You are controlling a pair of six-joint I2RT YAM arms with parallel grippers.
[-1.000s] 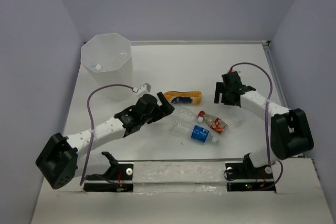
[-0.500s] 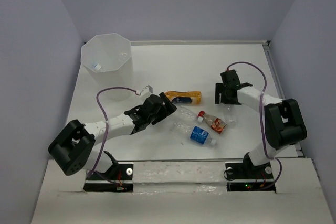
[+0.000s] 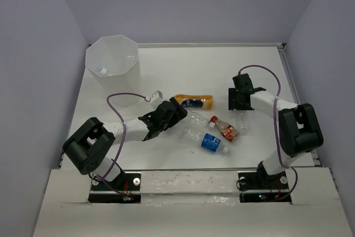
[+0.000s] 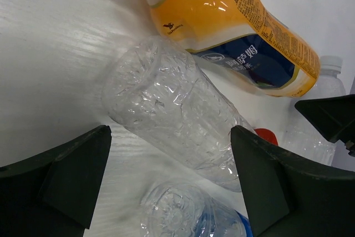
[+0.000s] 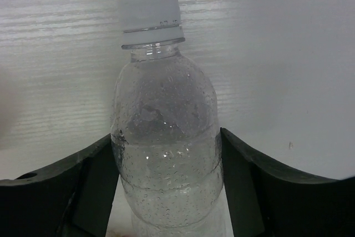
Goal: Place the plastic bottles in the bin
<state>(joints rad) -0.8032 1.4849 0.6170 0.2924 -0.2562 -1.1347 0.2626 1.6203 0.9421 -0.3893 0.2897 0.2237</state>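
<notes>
The bin [image 3: 113, 62] stands at the far left. Bottles lie mid-table: an orange one [image 3: 194, 102], an unlabelled clear one [image 3: 197, 120], a blue-labelled one [image 3: 212, 142] and a red-labelled one [image 3: 224, 129]. My left gripper [image 3: 178, 114] is open at the clear bottle's base. In the left wrist view its fingers [image 4: 72, 176] stand either side of that bottle [image 4: 172, 115], below the orange bottle [image 4: 233, 31]. My right gripper [image 3: 239, 107] is closing on a white-capped clear bottle [image 5: 163, 137] lying on the table; both fingers [image 5: 249, 187] touch its sides.
The bin holds a small blue-topped item [image 3: 102, 70]. A second clear bottle [image 3: 191, 133] lies beside the blue-labelled one. A metal rail [image 3: 288, 70] runs along the table's right edge. Grey walls close in the left, right and back.
My left gripper has slid a little right toward the clear bottle while its arm swung in. The right arm's elbow has folded inward; its gripper has barely moved.
</notes>
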